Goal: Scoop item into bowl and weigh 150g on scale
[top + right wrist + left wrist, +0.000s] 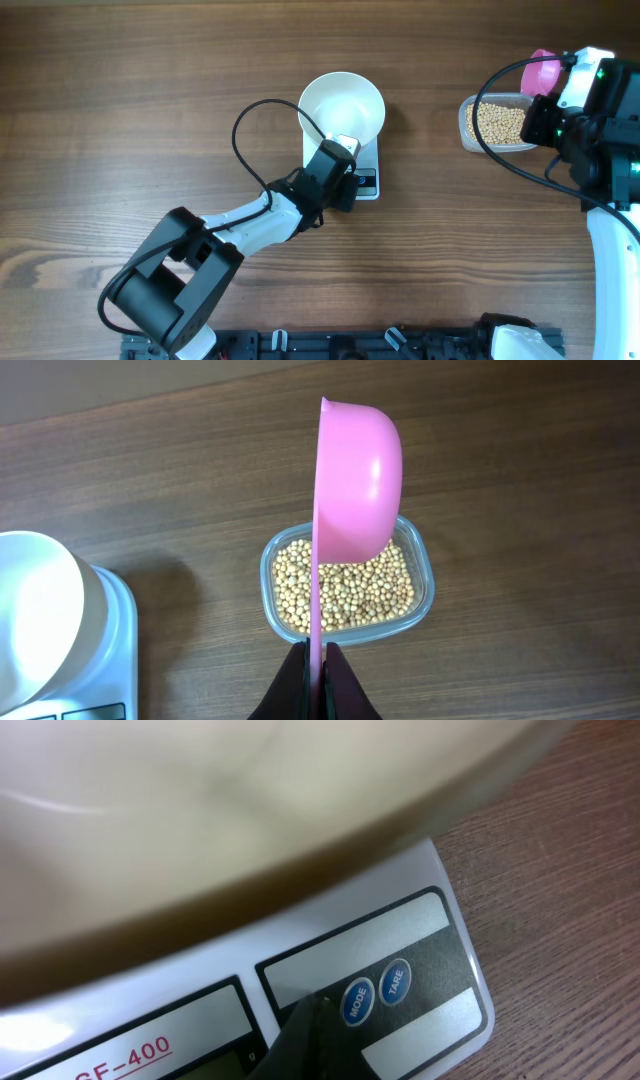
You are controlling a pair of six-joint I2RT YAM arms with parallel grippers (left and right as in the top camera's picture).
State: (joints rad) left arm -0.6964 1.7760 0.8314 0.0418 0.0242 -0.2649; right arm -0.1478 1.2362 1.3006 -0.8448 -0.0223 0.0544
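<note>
The brown wooden table (120, 120) spreads under both my arms. The white bowl (342, 108) sits on the white scale (370, 165) near the middle, and I see nothing in it. Off to my right is the clear tub (466, 125), well apart from the scale. My right gripper (318, 665) is clamped tight on the handle of the pink scoop (355, 470), which stands on edge above the tub. My left gripper (315, 1010) is closed with nothing in it, its tip at the scale's dark panel just beside the blue MODE button (357, 1002). The beans (345, 590) all lie in the tub.
</note>
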